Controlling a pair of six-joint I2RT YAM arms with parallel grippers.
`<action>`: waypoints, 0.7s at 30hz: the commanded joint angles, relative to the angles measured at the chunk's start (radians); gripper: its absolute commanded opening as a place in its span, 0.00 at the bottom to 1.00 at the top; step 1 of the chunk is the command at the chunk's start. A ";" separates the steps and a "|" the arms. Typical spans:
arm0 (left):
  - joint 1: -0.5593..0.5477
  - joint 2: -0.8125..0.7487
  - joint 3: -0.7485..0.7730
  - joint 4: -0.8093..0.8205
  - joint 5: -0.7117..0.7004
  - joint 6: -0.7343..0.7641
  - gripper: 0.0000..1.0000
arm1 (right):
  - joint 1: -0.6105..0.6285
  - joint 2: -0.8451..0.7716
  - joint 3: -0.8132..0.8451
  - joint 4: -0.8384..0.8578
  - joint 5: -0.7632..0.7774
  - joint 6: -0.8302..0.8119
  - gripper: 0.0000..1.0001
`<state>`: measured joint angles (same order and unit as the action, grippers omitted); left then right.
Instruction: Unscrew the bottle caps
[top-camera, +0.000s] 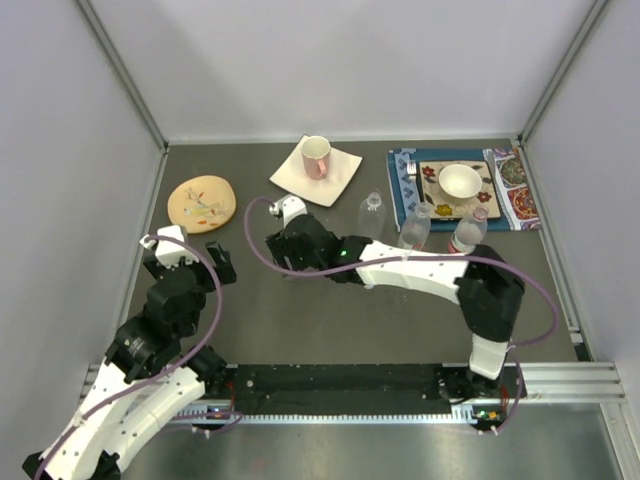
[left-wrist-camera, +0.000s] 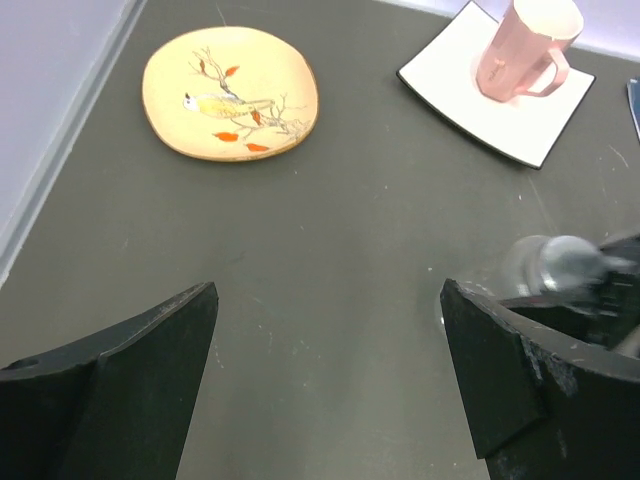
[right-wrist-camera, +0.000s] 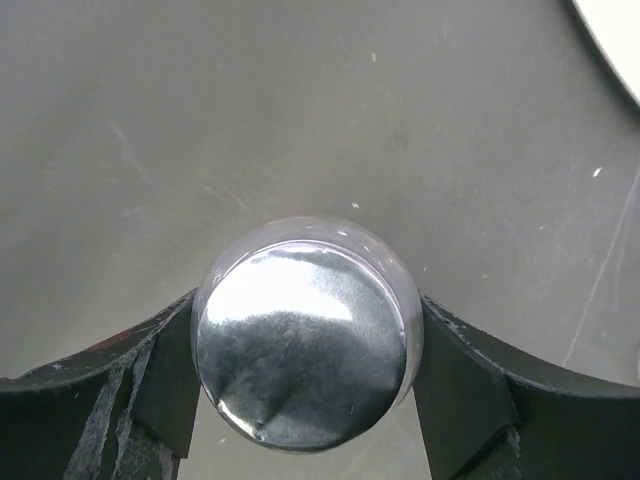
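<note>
Right wrist view puts the wide greyish-clear cap (right-wrist-camera: 300, 345) between the fingers of the right gripper (right-wrist-camera: 305, 322). Both pads touch its sides in a grasp. We judge that no cap is off yet. On the top view the three slim bottles (top-camera: 415, 228) stand toward three o'clock of that gripper, seemingly capped, though they are small. Our left gripper (left-wrist-camera: 330, 385) hangs spread wide, holding nothing. From above, the squat bottle (left-wrist-camera: 540, 268) hides beneath the right gripper, and whether its cap has turned we cannot tell.

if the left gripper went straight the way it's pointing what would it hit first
Most likely the bare table, just right of the round bird plate. The left gripper points forward and down, jaws open, nothing between them. Depth is unclear, so it might clip the plate's edge.
</note>
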<state>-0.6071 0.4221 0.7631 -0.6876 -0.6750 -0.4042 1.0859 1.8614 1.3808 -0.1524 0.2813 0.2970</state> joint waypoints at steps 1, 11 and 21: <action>0.004 -0.025 0.070 0.082 -0.041 0.048 0.99 | 0.040 -0.252 0.023 0.022 -0.007 -0.022 0.48; 0.004 0.038 0.212 0.364 0.136 0.156 0.99 | 0.043 -0.490 0.336 -0.403 0.063 -0.041 0.44; 0.016 0.359 0.366 0.730 1.177 -0.019 0.99 | -0.112 -0.714 0.244 -0.460 -0.373 0.065 0.06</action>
<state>-0.6018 0.7269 1.1255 -0.2058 -0.0113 -0.3374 0.9981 1.2140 1.6634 -0.5652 0.1028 0.3153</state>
